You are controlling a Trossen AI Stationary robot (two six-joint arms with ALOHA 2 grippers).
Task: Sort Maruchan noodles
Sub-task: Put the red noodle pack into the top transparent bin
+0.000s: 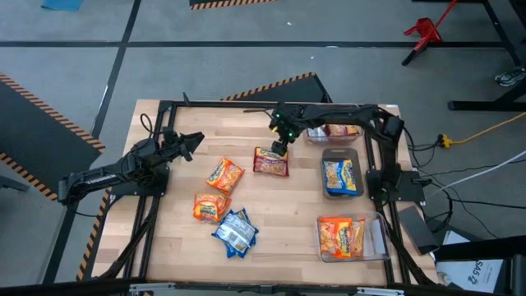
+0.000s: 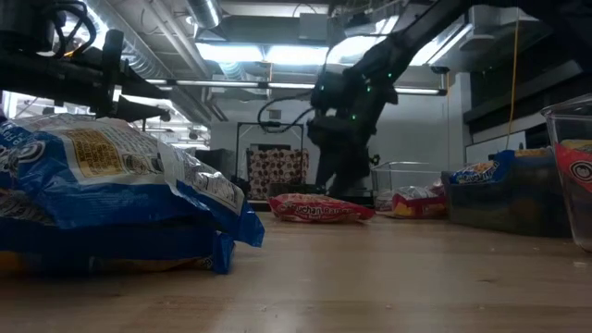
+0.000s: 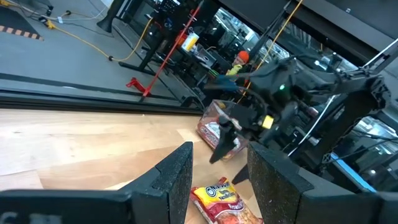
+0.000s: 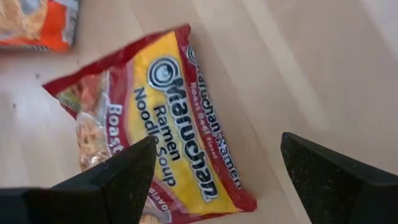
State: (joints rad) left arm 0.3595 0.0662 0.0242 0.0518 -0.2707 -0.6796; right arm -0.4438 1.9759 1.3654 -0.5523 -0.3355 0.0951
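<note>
A dark red Maruchan packet [image 1: 271, 162] lies flat on the table, also seen in the right wrist view [image 4: 168, 118] and the low view [image 2: 322, 209]. My right gripper [image 1: 282, 148] hovers open just over it, and one finger is over the packet, the other over bare wood beside it, without touching. Two orange packets [image 1: 224, 174] [image 1: 210, 206] and a blue-and-yellow pair [image 1: 236, 232] lie nearer the table's middle and near side. My left gripper [image 1: 193, 141] waits open at the table's left, raised, with its fingers [image 3: 221, 168] pointing toward the right arm.
Two clear bins and a dark grey one stand along the right side. The far one [image 1: 333, 131] holds a dark red packet, the middle one [image 1: 341, 177] a blue-and-yellow packet, and the near one [image 1: 349, 237] orange packets. A black frame edges the table. Bare wood lies between the packets and the bins.
</note>
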